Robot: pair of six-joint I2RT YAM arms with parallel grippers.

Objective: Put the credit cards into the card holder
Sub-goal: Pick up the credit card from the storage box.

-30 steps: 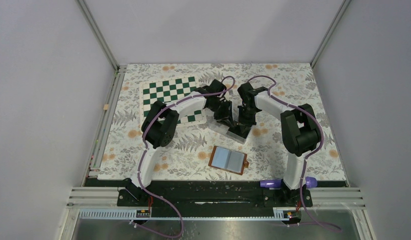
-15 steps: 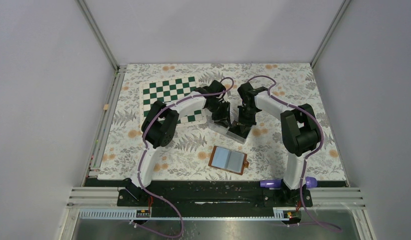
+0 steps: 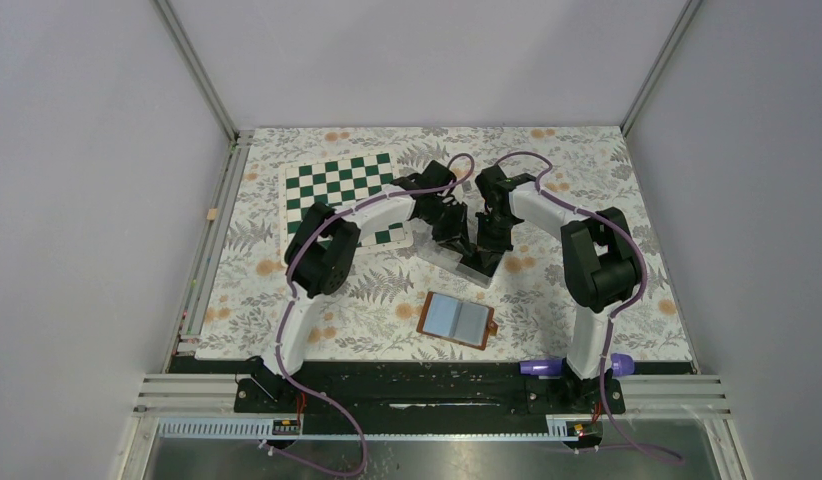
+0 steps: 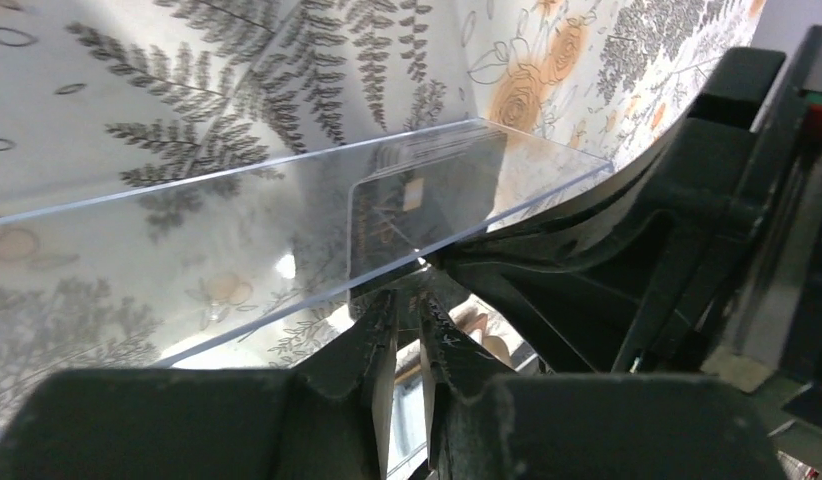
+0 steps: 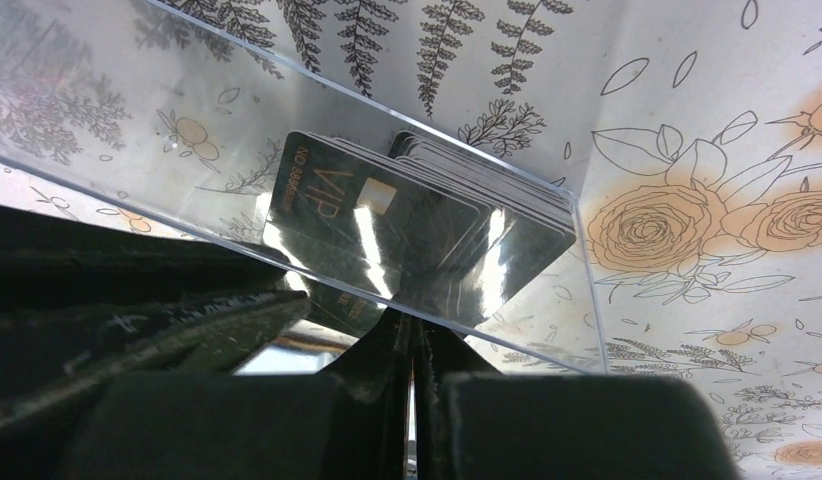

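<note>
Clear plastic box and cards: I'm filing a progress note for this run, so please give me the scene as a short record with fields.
cards: black, fanned stack inside the clear plastic box; front one reads VIP
card holder: lying open, apart from the box, no black card seen in it
left gripper: fingers almost together at the box wall's edge; grip unclear
right gripper: shut, tips at the box wall's edge
progress: no card in the holder yet
</note>
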